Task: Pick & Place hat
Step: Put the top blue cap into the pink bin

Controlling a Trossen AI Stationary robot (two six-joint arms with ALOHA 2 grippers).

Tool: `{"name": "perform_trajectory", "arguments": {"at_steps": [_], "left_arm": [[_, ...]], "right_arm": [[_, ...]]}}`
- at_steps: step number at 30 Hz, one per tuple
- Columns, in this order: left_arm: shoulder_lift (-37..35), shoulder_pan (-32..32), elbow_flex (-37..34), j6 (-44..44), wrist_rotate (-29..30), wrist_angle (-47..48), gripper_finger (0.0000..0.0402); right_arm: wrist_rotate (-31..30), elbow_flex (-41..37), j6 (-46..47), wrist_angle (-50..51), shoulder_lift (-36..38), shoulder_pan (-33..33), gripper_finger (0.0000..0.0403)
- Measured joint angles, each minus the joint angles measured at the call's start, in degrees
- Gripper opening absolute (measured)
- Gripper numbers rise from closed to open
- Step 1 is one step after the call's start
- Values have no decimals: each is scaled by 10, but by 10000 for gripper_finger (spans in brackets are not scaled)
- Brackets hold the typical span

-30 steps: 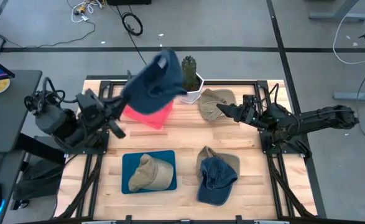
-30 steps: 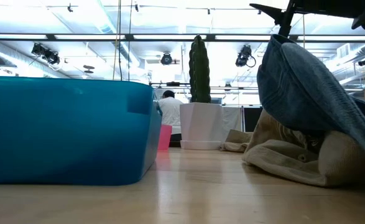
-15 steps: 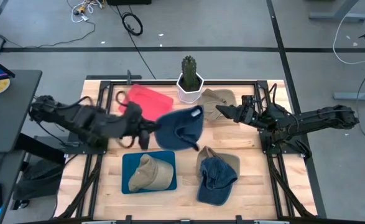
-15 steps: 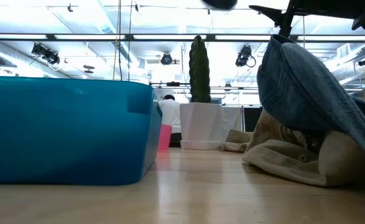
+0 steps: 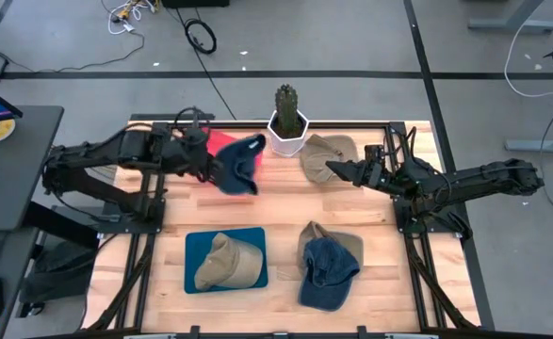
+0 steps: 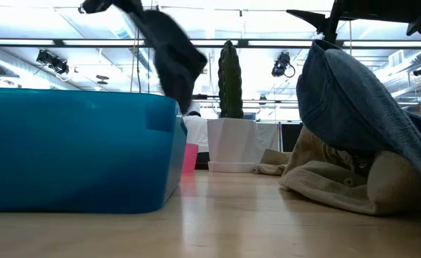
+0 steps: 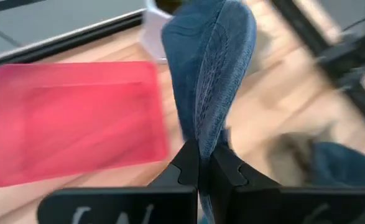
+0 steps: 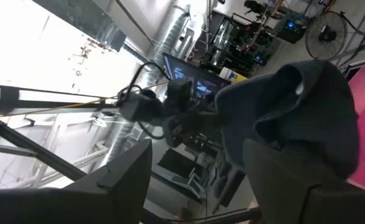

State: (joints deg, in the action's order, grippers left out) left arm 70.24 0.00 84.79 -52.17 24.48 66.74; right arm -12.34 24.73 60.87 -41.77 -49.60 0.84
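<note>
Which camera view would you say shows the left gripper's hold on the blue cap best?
The left wrist view: the left gripper is shut on the blue cap. High view shows the cap over the red tray; low view shows it hanging.

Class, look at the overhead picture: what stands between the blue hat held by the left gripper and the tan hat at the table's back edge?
In the high view, a white pot with a cactus stands between the blue hat and the tan hat.
</note>
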Motion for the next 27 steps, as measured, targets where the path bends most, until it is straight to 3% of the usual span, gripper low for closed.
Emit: {"name": "perform_trajectory", "arguments": {"at_steps": [8, 16, 21, 27], "left_arm": [[1, 83, 0, 55, -1, 94, 11], [9, 179, 0, 156, 11, 116, 11], [33, 241, 1, 214, -50, 148, 11], [83, 283, 0, 275, -54, 166, 11]], "right_arm": [[0, 0, -1, 17, 0, 0, 253], [-1, 0, -1, 31, 0, 0, 253], [-3, 0, -1, 35, 0, 0, 253], [-7, 0, 0, 41, 0, 0, 253]]}}
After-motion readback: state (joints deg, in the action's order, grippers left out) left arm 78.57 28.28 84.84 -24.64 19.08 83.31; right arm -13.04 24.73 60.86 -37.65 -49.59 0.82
